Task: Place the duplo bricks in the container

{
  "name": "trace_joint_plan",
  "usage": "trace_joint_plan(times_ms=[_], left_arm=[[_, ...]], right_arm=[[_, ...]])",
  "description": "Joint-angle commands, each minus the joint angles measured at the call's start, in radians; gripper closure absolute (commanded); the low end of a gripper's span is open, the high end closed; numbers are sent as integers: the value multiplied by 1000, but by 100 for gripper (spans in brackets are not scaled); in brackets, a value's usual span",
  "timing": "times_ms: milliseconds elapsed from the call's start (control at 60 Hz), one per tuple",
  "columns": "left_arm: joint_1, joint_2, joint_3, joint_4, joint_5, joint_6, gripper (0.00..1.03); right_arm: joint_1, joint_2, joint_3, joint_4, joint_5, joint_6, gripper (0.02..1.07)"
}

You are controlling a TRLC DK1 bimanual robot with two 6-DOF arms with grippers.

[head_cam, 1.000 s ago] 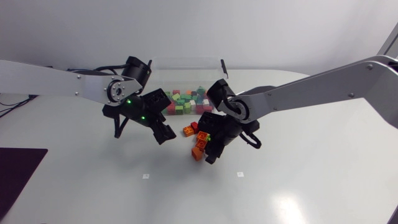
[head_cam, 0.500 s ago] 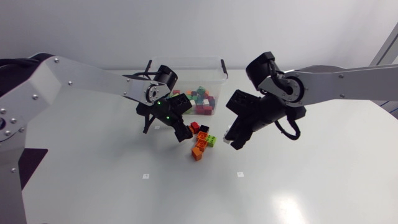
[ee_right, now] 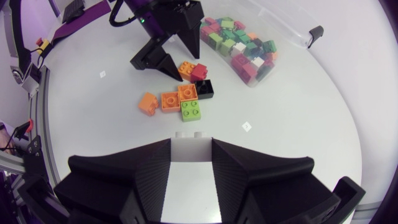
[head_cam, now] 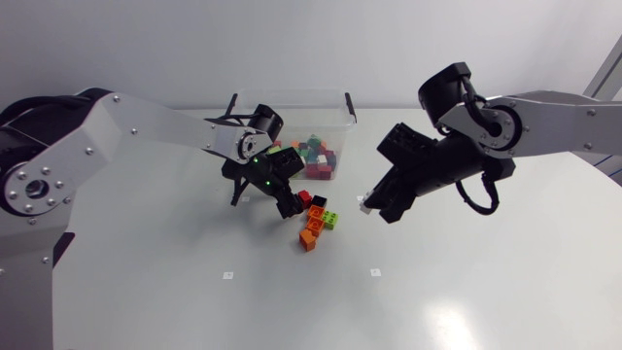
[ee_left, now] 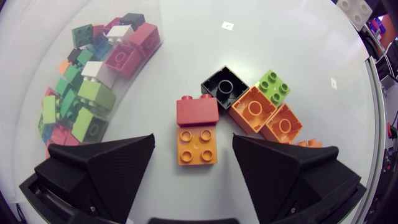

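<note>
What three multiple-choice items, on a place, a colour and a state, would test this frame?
1. The left gripper is: A. over loose bricks on the table; B. at the table's edge; C. off the table.
2. The right gripper holds something: A. red; B. white; C. green.
3. The left gripper is: A. shut on a brick; B. shut on nothing; C. open.
1 A: orange brick between its fingers, outside the container.
2 B: white brick between its fingers.
3 C: fingers stand clear of the orange brick.
</note>
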Motion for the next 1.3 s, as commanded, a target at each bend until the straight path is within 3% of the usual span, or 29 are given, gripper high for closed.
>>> trace_joint_plan(times_ms=[0,50,267,733,1283], left_arm=[[6,33,23,-17,11,29,34],[6,35,24,-18,11,29,37],[4,42,35,-41,15,26,70],[48,-140,-85,-152,15,69,73],[122,-356,-60,-230,25,68,73]], right_arm=[[-14,-14,55,-11,-19,26,78],[-18,-14,81,-11,-23,39,78],[-61,10,174,42,-33,142,78],[-29,184,340,240,9,313,78],[37,414,541,380,92,399,78]])
